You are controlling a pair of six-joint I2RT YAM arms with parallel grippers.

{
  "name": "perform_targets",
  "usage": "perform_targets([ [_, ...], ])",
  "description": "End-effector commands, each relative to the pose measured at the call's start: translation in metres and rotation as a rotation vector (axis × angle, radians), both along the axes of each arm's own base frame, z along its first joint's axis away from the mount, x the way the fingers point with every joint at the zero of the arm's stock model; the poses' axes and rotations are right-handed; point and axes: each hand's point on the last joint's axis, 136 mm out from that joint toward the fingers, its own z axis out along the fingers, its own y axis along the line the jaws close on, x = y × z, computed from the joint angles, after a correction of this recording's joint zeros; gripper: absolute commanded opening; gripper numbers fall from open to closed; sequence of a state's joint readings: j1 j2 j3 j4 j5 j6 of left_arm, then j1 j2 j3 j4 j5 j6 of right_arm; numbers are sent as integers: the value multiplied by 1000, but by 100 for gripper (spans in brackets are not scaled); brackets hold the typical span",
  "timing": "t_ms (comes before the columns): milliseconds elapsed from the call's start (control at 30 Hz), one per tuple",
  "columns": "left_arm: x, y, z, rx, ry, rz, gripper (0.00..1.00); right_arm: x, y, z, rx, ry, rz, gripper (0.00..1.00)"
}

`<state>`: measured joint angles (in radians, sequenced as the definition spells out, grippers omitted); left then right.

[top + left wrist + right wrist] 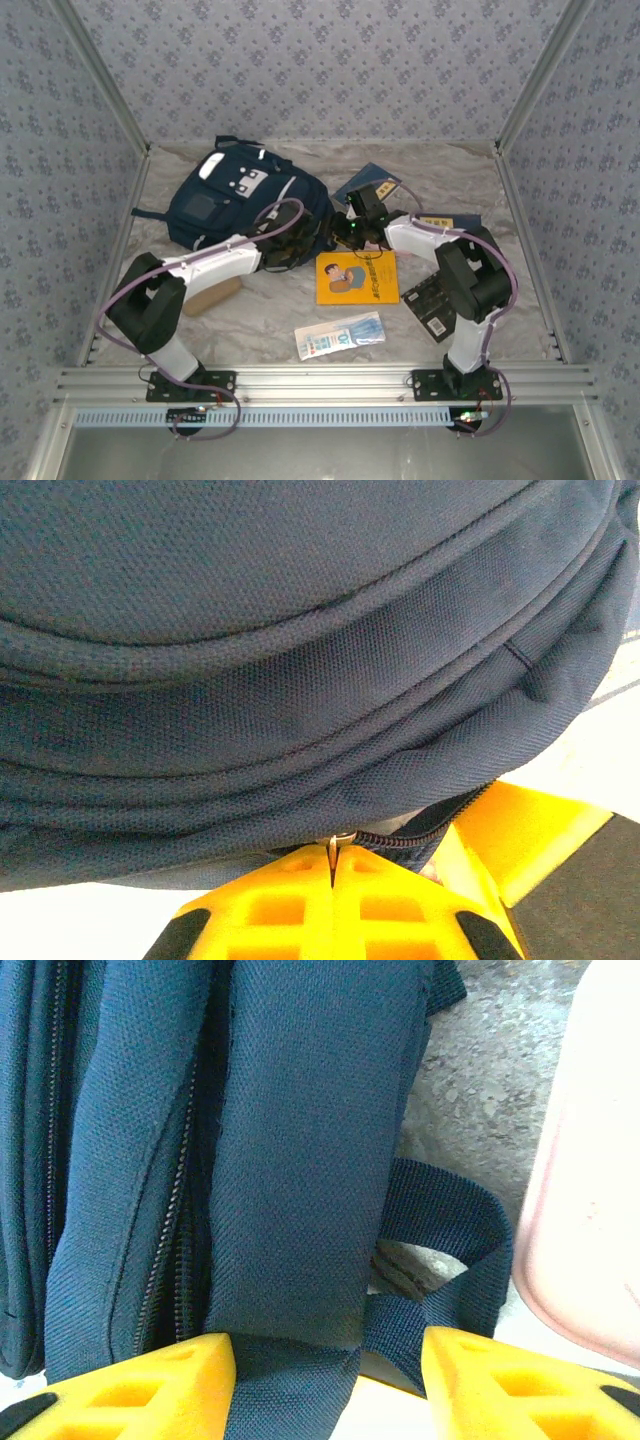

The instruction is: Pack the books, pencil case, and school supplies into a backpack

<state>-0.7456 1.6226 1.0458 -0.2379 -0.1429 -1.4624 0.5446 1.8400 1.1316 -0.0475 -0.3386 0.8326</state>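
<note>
On the backpack (300,630), the left end effector (335,865) clamps the zipper pull (340,840), evidently to work the zip; the right end effector (328,1345) stands parted astride a strap (300,1160), gripping nothing.

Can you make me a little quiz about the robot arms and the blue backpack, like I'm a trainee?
1. True or false: the orange book is already inside the backpack.
2. Pick one: what is the left gripper pinching? A) a pencil B) the zipper pull of the backpack C) the orange book
3. Fill in the blank: the right gripper has its yellow fingers ____ (open or shut), with backpack fabric between them.

Key: 1 false; 2 B; 3 open.
</note>
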Motion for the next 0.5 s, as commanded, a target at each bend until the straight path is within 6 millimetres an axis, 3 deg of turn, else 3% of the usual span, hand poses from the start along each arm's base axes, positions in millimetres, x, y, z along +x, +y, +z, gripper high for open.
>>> perform_targets([
  [0,10,-7,36,-130,-73,45,0,-9,15,-4,51,24,29,52],
  [267,3,-4,49,-227,-76,-4,0,-11,-6,-13,-29,42,8,42],
  [467,-10,-10,44,-272,-38,-117,0,-4,-24,-9,-102,16,-3,39],
])
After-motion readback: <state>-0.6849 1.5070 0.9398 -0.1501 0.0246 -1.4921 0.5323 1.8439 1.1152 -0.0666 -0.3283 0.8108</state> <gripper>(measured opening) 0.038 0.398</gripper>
